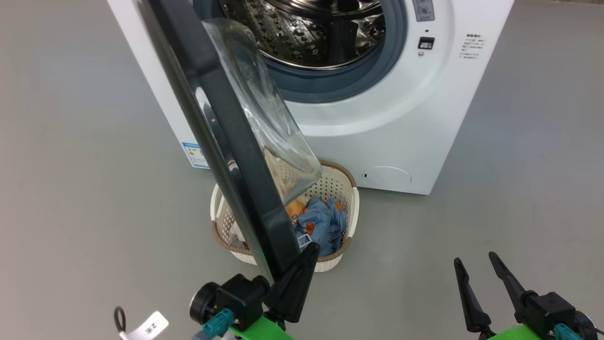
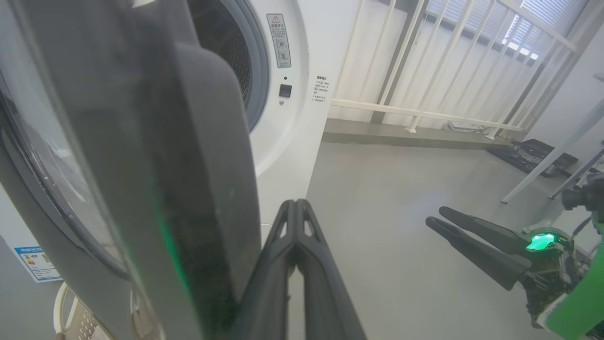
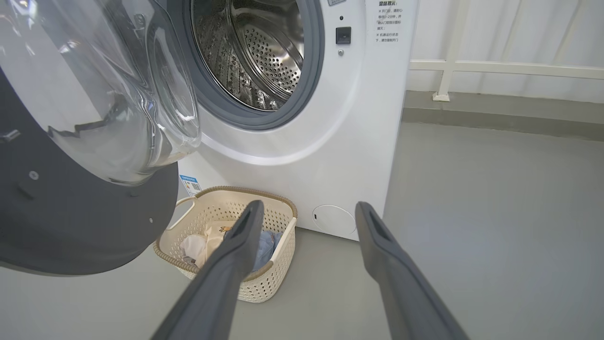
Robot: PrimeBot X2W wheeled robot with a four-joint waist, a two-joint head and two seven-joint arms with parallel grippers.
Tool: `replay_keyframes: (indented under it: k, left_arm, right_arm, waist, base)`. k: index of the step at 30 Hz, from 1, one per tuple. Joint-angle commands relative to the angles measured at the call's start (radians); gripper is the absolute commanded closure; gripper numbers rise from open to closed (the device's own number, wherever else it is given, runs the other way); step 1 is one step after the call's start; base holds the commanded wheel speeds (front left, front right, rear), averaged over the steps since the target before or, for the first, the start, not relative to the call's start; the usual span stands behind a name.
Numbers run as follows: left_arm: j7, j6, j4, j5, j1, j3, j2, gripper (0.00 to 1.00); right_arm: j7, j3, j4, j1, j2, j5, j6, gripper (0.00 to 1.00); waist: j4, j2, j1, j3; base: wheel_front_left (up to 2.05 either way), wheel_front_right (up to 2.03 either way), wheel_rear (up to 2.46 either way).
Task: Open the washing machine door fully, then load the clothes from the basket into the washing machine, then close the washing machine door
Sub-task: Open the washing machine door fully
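The washing machine stands on the floor, its top cut off; the washing machine door is swung out, hiding part of the basket beneath; the clothes lie inside, partly covered; the left end effector, fingers pressed together and empty, meets the door's rim; the right end effector hangs open.

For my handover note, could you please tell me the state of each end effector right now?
Left end effector: closed, holding nothing.
Right end effector: open, empty.
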Motion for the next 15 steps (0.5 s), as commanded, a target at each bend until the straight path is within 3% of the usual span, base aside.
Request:
replay_keyframes:
  k: [1,15]
  left_arm:
    - [0.001,0.009,-0.026,-0.005,-0.014,0.036,0.008,1.0]
    - [0.004,0.05,-0.02,-0.017,-0.001,0.064,0.02,1.0]
  right_arm:
    - [-0.012,0.028,-0.019,-0.031,-0.004,0.001,0.001,0.0]
    - [-0.012,0.029,-0.011,-0.028,-0.002,0.009,0.001,0.0]
  waist:
    - [0.01,-0.0001,0.0,-0.003]
    - [0.036,-0.0001,0.0,-0.012]
  base:
    - [0.0,0.0,0.0]
    - [0.0,0.0,0.0]
